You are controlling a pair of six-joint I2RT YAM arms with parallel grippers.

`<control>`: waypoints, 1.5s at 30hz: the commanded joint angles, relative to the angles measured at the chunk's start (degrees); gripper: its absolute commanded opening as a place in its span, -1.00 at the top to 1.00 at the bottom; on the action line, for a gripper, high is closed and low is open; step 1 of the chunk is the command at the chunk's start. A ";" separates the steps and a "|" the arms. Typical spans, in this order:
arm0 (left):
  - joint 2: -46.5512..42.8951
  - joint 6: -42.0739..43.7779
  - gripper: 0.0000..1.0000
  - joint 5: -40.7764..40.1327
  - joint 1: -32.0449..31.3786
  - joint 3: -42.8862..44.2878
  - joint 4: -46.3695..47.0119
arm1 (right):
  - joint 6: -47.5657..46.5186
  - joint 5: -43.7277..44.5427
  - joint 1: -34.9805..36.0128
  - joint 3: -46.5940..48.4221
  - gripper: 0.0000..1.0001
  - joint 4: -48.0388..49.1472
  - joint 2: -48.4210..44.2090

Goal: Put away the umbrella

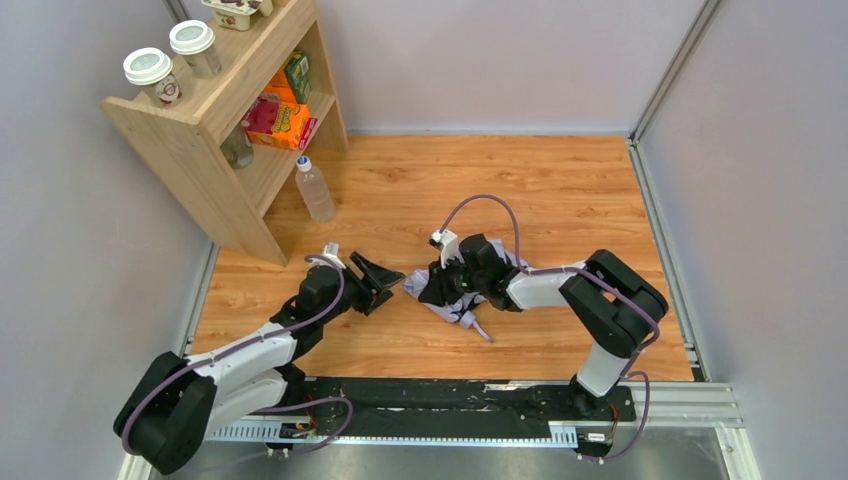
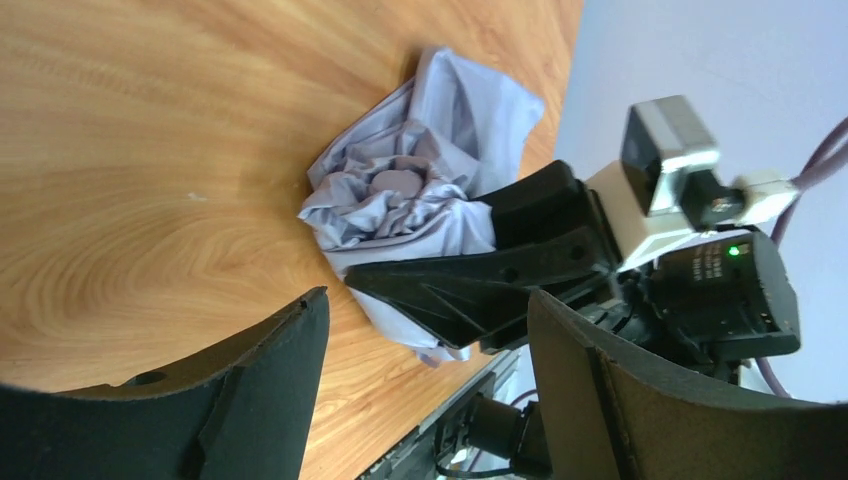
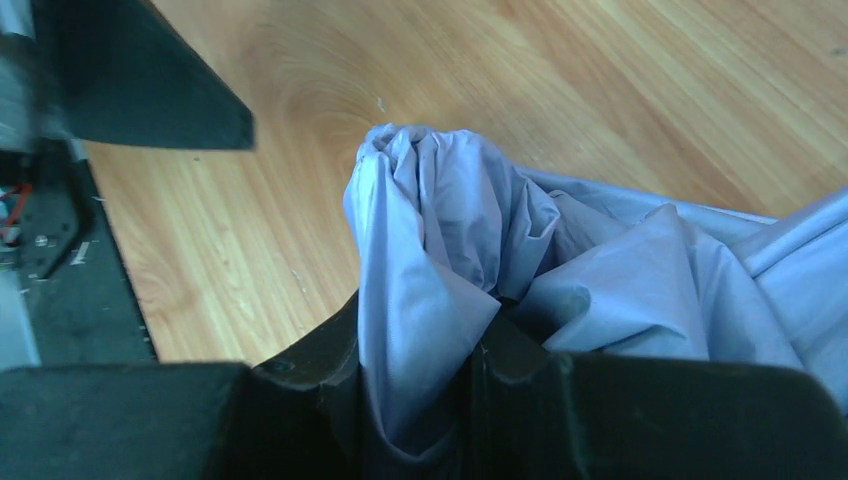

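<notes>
The right claw (image 3: 472,372) is clamped on a bunched fold of the pale lavender umbrella (image 3: 450,220), which lies crumpled on the wooden surface (image 1: 560,190) directly under and ahead of that claw's fingers. The left claw (image 2: 425,300), fingers spread wide and holding nothing, sits just beside the fabric, facing the right claw. A thin grey piece, possibly the handle (image 1: 482,328), pokes from the bundle on the near side of the right claw.
</notes>
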 commanded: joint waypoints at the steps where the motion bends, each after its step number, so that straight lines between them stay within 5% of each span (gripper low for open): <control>1: 5.23 -6.99 -0.58 1.96 -0.62 -0.20 3.93 | 6.41 -12.10 -1.68 -3.12 1.00 -5.69 9.02; 10: 18.50 -16.85 -0.59 0.65 -4.83 6.48 -1.08 | 6.06 -14.30 -3.62 -1.37 1.00 -5.15 11.75; 27: 37.66 -12.82 -0.60 -5.94 -5.10 10.44 19.39 | 3.25 -17.82 -3.62 1.80 1.00 -8.85 12.19; 36: 42.06 -6.75 -0.33 -8.05 -5.19 8.60 20.89 | 1.49 -21.42 -2.83 4.26 1.00 -11.13 13.69; 45: 36.89 -12.80 -0.53 -8.14 -5.28 0.95 23.97 | 0.79 -20.37 -0.81 2.68 1.00 -10.08 10.09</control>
